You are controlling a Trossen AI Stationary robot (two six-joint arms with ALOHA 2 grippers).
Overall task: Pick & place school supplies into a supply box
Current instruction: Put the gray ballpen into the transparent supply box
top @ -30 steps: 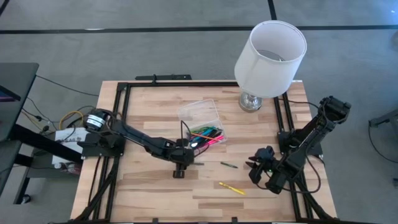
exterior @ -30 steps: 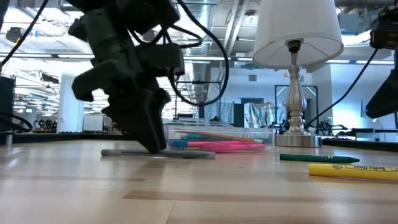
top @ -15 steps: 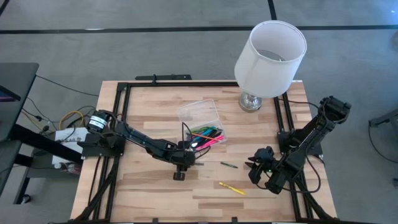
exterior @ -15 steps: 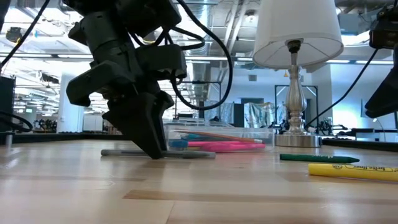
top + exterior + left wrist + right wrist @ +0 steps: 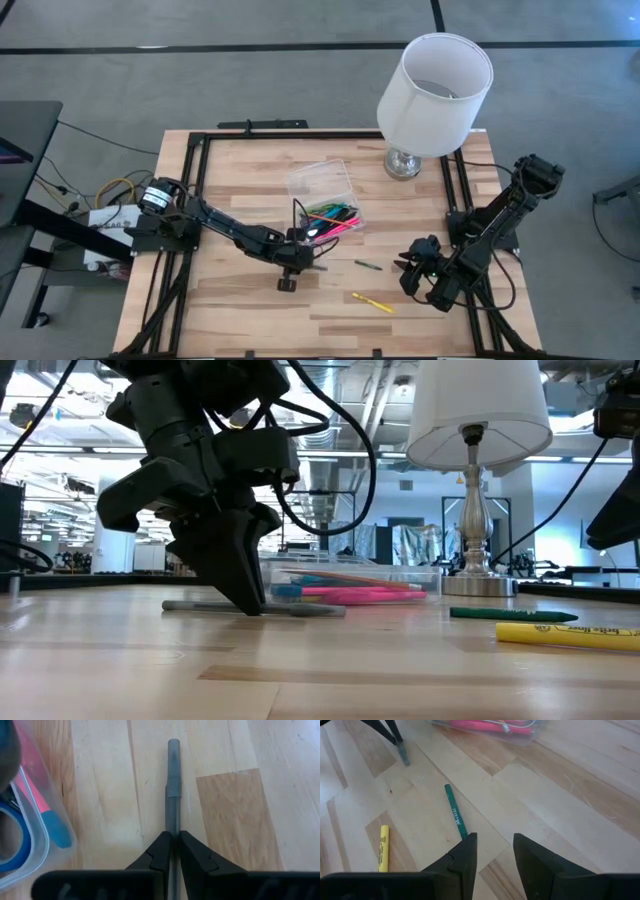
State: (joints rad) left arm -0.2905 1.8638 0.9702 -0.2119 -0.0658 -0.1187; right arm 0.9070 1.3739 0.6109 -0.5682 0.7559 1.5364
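Two thin fingers of my left gripper are squeezed onto the grey pen, which lies flat on the desk. On the high view, taking the desk as a clock face, the pen sits a little toward 6 o'clock from the middle. The supply box is close by, toward 12 o'clock from the pen, with pink and blue pens already in it.

The pen is skinny and round. I hold it near the middle, so when I lift, either end could drop and swing down. It might slip out and roll away.

My fingers press right at the desk. If I push down more, I could scrape the wood or flick the pen sideways.

The box is clear and light. If the pen bumps its wall, the box could slide or the pens inside could spill.

My right gripper waits near 4 o'clock, fingers spread apart and empty, to the right of the green pencil. The yellow crayon lies near it.
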